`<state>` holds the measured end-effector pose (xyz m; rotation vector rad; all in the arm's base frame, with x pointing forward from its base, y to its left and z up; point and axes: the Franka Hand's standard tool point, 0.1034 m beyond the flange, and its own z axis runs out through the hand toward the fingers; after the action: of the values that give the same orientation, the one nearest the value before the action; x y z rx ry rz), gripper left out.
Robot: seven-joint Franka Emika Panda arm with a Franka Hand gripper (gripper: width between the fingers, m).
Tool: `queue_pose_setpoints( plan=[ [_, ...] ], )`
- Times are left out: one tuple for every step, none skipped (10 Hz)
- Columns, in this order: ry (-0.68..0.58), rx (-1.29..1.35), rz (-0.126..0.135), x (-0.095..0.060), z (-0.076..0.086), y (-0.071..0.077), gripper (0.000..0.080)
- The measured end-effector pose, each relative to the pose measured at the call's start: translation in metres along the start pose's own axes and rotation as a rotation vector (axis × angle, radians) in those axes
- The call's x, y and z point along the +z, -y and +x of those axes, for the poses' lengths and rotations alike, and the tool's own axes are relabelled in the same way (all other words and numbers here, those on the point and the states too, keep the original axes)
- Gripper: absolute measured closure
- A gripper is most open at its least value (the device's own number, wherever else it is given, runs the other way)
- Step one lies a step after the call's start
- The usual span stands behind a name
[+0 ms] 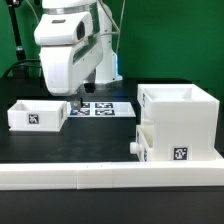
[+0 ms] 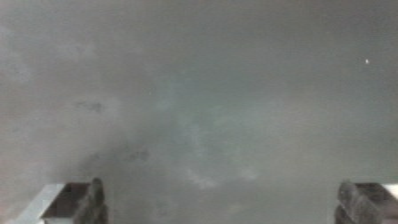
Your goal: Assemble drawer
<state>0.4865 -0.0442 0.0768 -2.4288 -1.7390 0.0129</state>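
Observation:
The white housing (image 1: 180, 118) stands at the exterior view's right, open side up, with a tag on its front. One shallow tray (image 1: 152, 143) sits against its lower left side, its knob (image 1: 133, 147) pointing left. The second tray (image 1: 38, 115) lies alone at the left, tag facing front. My gripper (image 1: 76, 98) hangs low between the left tray and the marker board (image 1: 105, 108). In the wrist view my gripper (image 2: 224, 203) is open, with one fingertip (image 2: 80, 200) at each lower corner and only blurred grey surface between them.
A long white border rail (image 1: 110, 175) runs along the table's front edge. The table top is black. A green curtain hangs behind the arm.

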Motion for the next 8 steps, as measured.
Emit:
queue_pose_setpoints(
  plan=[
    [0.000, 0.018, 0.000, 0.000, 0.000, 0.000, 0.0150],
    [-0.002, 0.037, -0.010, -0.001, -0.003, 0.000, 0.0150],
    [-0.003, 0.120, -0.043, -0.005, -0.014, 0.004, 0.0150],
    [-0.005, 0.224, -0.056, -0.005, -0.023, 0.012, 0.0150],
    [-0.008, 0.325, -0.068, -0.003, -0.031, 0.017, 0.0150],
    [-0.025, 0.425, -0.072, 0.002, -0.040, 0.023, 0.0150],
    [-0.046, 0.517, -0.055, 0.010, -0.045, 0.027, 0.0150],
    [-0.049, 0.588, -0.057, 0.008, -0.041, 0.025, 0.0150]
  ],
)
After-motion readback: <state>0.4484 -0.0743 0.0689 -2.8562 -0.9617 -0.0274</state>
